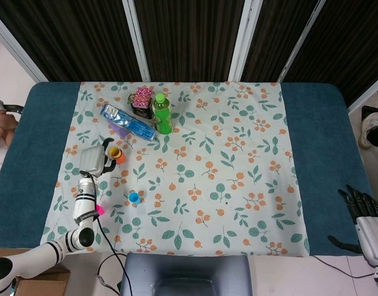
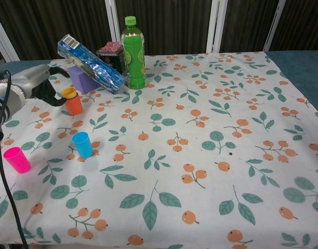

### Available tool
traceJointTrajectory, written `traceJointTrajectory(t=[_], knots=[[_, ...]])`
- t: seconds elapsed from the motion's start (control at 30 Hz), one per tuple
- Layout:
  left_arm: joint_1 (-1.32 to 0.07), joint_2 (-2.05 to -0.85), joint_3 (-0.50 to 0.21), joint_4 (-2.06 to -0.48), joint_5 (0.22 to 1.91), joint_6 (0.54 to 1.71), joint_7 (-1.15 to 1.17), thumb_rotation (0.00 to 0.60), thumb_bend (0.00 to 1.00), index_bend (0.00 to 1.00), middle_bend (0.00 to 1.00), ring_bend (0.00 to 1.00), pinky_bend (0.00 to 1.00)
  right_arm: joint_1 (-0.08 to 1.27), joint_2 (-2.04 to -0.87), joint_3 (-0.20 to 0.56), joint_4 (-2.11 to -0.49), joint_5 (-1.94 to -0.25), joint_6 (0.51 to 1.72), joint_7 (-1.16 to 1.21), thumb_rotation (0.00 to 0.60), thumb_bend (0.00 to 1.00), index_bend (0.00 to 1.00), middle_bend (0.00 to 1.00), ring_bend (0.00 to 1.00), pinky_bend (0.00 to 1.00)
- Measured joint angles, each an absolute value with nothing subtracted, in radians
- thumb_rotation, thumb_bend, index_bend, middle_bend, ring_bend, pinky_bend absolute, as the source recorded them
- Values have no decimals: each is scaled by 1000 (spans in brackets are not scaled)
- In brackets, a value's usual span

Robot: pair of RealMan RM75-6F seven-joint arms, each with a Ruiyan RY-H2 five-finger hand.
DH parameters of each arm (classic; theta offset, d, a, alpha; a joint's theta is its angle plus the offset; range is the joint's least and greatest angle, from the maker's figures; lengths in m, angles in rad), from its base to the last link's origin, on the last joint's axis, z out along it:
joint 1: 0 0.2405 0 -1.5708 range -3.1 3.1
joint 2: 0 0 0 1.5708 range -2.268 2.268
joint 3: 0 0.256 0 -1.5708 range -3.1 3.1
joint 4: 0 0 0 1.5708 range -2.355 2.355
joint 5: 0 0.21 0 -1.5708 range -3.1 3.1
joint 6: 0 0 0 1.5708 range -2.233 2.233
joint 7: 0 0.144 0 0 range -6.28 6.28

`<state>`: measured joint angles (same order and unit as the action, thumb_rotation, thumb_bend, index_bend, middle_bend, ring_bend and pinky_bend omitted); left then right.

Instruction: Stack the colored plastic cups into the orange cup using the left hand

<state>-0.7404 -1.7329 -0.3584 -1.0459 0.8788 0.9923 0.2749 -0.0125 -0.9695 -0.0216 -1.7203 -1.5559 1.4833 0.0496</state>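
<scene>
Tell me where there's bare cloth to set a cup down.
Free: the wide stretch right of the green bottle, and the near edge in front of the blue cup. Crowded: the far left corner around the orange cup, snack pack and left hand.

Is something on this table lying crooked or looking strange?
Yes: the blue snack packet is not flat. It leans tilted, propped on the purple block, with its lower end near the green bottle. The cups stand upright and nothing looks spilled.
</scene>
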Motion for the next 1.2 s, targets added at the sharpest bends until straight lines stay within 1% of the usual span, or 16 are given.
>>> traceJointTrajectory(t=[0.07,0.13,0.2,0.27,0.33,0.4,0.47,0.53,0.57,0.67,0.73,0.9,1.2], knots=[[-736,-1724,-354,-1069,900,1012,273,600,360,0,747,1000,1000,-11,-970,-22,-1720,-1555,1481,48,600,154,0,0,0,0],[-729,-1710,-348,-1102,912,1024,273,600,358,0,750,1000,1000,-11,-971,-23,-1721,-1557,1479,46,600,155,0,0,0,0],[-718,-1686,-339,-1157,930,1041,277,600,358,0,780,1000,1000,-11,-971,-24,-1721,-1560,1480,45,600,154,0,0,0,0],[-701,-1652,-325,-1232,953,1064,286,600,361,1,831,1000,1000,-12,-970,-25,-1722,-1564,1483,48,600,154,0,0,0,0],[-681,-1617,-308,-1311,978,1089,292,600,366,42,894,1000,1000,-14,-968,-26,-1722,-1568,1487,53,600,154,0,0,0,0],[-650,-1573,-280,-1421,1013,1121,294,600,372,105,965,1000,1000,-15,-966,-27,-1720,-1572,1491,58,600,154,0,0,0,0],[-612,-1526,-242,-1540,1055,1152,289,600,374,129,993,1000,1000,-14,-966,-28,-1720,-1574,1488,58,600,154,0,0,0,0],[-575,-1487,-198,-1638,1098,1177,282,600,375,150,1000,1000,1000,-12,-967,-32,-1720,-1578,1481,57,600,155,0,0,0,0],[-549,-1465,-164,-1695,1131,1192,277,600,374,162,1000,1000,1000,-11,-968,-35,-1721,-1583,1478,55,600,155,0,0,0,0],[-508,-1445,-90,-1772,1200,1217,279,600,372,185,1000,1000,1000,-9,-970,-43,-1721,-1598,1474,49,600,154,0,0,0,0],[-497,-1453,-74,-1771,1211,1224,291,600,372,190,1000,1000,1000,-10,-970,-47,-1722,-1610,1476,49,600,154,0,0,0,0],[-475,-1529,-55,-1673,1187,1221,323,600,370,201,1000,1000,1000,-12,-965,-50,-1720,-1615,1486,66,600,154,0,0,0,0],[-478,-1635,-85,-1532,1146,1179,311,600,358,247,1000,1000,1000,-13,-964,-52,-1717,-1619,1488,67,600,154,0,0,0,0]])
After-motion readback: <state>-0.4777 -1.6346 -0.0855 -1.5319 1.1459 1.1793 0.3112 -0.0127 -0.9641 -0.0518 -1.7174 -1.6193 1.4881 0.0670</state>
